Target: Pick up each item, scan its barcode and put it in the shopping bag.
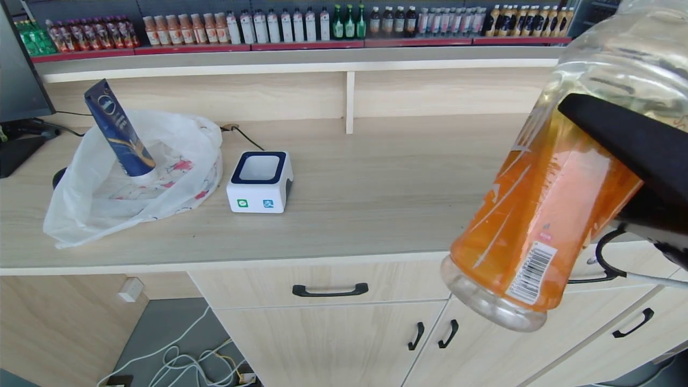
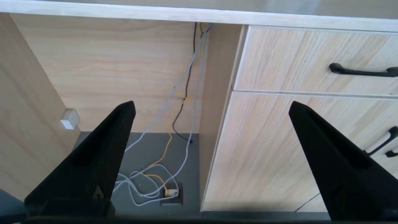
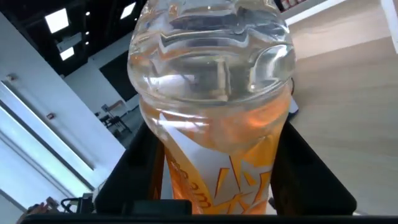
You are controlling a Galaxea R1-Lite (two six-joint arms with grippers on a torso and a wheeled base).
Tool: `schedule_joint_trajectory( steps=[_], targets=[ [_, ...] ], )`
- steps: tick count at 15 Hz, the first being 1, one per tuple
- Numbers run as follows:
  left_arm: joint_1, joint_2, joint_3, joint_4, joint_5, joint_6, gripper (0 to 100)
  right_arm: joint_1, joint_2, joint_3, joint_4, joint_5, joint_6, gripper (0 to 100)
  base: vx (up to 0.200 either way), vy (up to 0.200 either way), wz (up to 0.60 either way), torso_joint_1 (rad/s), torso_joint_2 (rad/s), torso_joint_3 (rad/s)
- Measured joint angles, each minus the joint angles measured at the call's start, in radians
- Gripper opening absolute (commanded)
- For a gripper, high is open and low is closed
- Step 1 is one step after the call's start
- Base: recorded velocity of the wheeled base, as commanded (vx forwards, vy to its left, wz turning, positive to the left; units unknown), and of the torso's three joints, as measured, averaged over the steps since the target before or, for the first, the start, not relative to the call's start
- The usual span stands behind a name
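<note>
My right gripper (image 3: 217,180) is shut on a clear bottle (image 1: 543,199) with an orange label, held tilted, high and close at the right, out past the counter's front edge. One black finger (image 1: 623,140) crosses the bottle's side. A barcode (image 1: 532,273) shows near the bottle's lower end. A white scanner (image 1: 260,181) with a dark blue rim sits on the counter. To its left lies a white plastic shopping bag (image 1: 80,215) with a dark blue tube (image 1: 119,129) standing in it. My left gripper (image 2: 211,109) is open and empty, about level with the counter top, facing the cabinet front.
The wooden counter (image 1: 376,183) has a raised back ledge with a divider (image 1: 349,102). A dark monitor (image 1: 19,70) stands at the far left. Shelves of drink bottles (image 1: 344,24) line the back. Drawers with black handles (image 1: 330,290) sit below, and cables (image 2: 155,180) lie on the floor.
</note>
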Motion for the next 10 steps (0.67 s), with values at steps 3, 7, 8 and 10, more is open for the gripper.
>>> schedule_joint_trajectory(
  steps=[3,7,8,10],
  targets=[
    [0.0,0.0,0.0,0.0,0.0,0.0,100,0.002,0.047,-0.052,0.003,0.087,0.049,0,0.0,0.0,0.0,0.0,0.0,0.0],
    [0.0,0.0,0.0,0.0,0.0,0.0,100,0.002,0.09,-0.059,0.001,0.096,0.057,0,0.0,0.0,0.0,0.0,0.0,0.0],
    [0.0,0.0,0.0,0.0,0.0,0.0,100,0.002,0.095,-0.061,0.0,0.096,0.057,0,0.0,0.0,0.0,0.0,0.0,0.0],
    [0.0,0.0,0.0,0.0,0.0,0.0,100,0.003,0.101,-0.064,-0.001,0.097,0.056,0,0.0,0.0,0.0,0.0,0.0,0.0]
  ],
)
